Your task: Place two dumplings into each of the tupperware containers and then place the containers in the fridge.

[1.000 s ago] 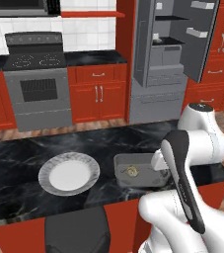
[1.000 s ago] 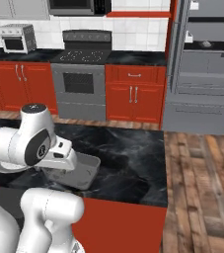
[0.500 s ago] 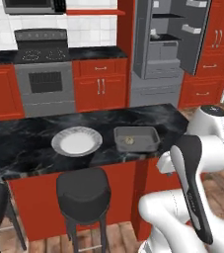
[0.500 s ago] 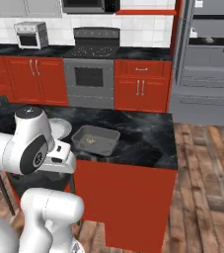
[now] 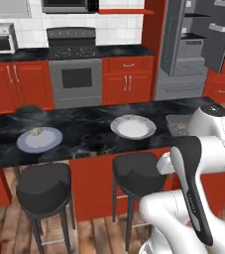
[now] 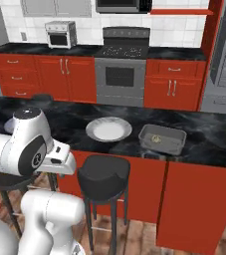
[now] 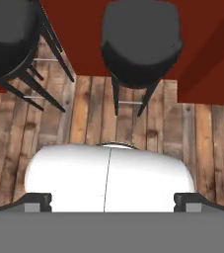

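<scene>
Grey tray (image 6: 162, 139) with a dumpling (image 6: 156, 139) inside sits on the black counter (image 6: 74, 119), well apart from the gripper (image 7: 111, 200), which hangs wide open and empty over two stools (image 7: 140, 44).

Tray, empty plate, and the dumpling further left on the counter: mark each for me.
Tray (image 6: 174, 145): right base view, on its near rim.
Empty plate (image 5: 133, 127): left base view, on its bare middle.
Dumpling (image 5: 36, 131): left base view, on its top, sitting on the blue plate (image 5: 50, 142).
</scene>
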Robot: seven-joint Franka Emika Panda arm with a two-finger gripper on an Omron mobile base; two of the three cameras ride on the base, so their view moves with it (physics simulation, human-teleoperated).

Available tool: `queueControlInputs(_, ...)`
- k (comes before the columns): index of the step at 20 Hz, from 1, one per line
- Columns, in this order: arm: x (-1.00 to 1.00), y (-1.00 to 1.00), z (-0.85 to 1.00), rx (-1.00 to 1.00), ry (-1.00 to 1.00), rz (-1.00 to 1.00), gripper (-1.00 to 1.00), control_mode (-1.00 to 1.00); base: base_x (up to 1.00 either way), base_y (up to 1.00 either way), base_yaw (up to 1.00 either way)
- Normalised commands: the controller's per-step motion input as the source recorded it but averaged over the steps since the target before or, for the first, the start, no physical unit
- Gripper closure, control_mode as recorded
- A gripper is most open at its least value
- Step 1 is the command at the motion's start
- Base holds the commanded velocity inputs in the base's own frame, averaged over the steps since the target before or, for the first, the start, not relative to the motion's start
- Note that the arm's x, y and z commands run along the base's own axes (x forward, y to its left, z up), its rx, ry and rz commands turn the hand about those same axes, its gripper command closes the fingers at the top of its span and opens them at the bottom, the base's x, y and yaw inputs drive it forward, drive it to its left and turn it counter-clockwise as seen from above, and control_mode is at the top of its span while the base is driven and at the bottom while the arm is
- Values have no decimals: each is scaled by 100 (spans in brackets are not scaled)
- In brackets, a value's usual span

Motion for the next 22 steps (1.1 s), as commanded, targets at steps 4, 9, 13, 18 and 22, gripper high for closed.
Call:
queueControlInputs(4,0,0,0,0,0,0,-100,100,-7,100,2)
queueControlInputs(9,0,0,0,0,0,0,-100,100,1,100,4)
queueControlInputs(13,0,0,0,0,0,0,-100,100,12,100,2)
queueControlInputs(18,0,0,0,0,0,0,-100,100,58,35,0)
queueControlInputs(22,0,0,0,0,0,0,-100,100,69,0,-1)
